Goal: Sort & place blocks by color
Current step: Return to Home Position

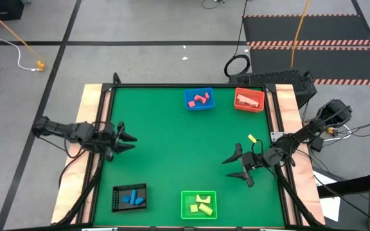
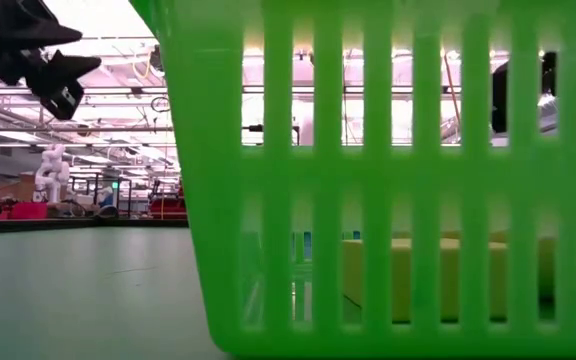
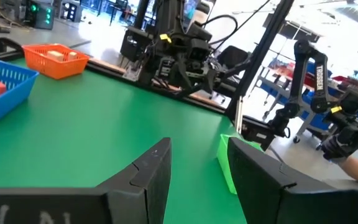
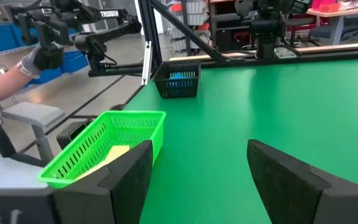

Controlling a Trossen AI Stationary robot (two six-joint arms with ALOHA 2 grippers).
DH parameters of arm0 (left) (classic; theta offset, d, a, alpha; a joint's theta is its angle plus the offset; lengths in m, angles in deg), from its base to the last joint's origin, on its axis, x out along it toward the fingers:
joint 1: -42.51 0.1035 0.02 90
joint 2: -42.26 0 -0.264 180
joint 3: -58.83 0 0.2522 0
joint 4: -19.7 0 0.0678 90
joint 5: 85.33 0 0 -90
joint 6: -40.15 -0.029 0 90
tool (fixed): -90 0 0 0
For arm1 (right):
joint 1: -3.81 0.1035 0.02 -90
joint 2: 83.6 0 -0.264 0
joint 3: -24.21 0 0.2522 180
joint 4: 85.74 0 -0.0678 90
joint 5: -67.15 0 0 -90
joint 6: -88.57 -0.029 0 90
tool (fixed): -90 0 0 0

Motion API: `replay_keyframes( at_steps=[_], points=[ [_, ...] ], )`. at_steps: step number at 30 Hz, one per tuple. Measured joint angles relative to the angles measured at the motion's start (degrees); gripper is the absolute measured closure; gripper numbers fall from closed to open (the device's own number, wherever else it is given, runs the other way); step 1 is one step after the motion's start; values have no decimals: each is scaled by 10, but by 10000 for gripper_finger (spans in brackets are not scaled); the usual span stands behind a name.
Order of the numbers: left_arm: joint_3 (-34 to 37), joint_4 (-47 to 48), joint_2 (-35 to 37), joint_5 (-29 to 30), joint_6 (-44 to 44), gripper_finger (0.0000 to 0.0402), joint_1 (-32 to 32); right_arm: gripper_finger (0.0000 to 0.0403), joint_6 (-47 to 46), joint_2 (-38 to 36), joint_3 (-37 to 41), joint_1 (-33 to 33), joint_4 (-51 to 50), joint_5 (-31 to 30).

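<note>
high, left gripper: fingers apart, empty, over the left edge of the table. Pull it straight back; nothing lies in its path.
high, right gripper: fingers apart, empty, near the green basket. Lift before you swing, or you risk clipping the rim.
high, blocks: red blocks in the blue basket, tan block in the orange basket, blue blocks in the black basket, yellow blocks in the green basket.
high, small yellow bit: by the right arm, block or tag, can't tell. Check it.
low: the green basket's wall fills the view, with a yellow block behind the slats. Judge clearance from the high view.
left wrist: own fingers wide, nothing between them.
right wrist: own fingers wide, nothing held. A person's gloved hand is beyond the table, so go slow.
</note>
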Motion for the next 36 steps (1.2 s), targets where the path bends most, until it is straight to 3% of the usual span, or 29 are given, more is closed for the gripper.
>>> replay_keyframes(
  at_steps=[12,24,36],
  points=[
    [64,-82,3,1,-5,243,0,151,-7,0,36,0,29,-1],
    [64,-77,1,1,-17,243,0,151,-14,0,86,0,99,-3],
    [64,-85,1,2,-17,243,0,151,-15,0,89,0,70,-5]
  ],
)
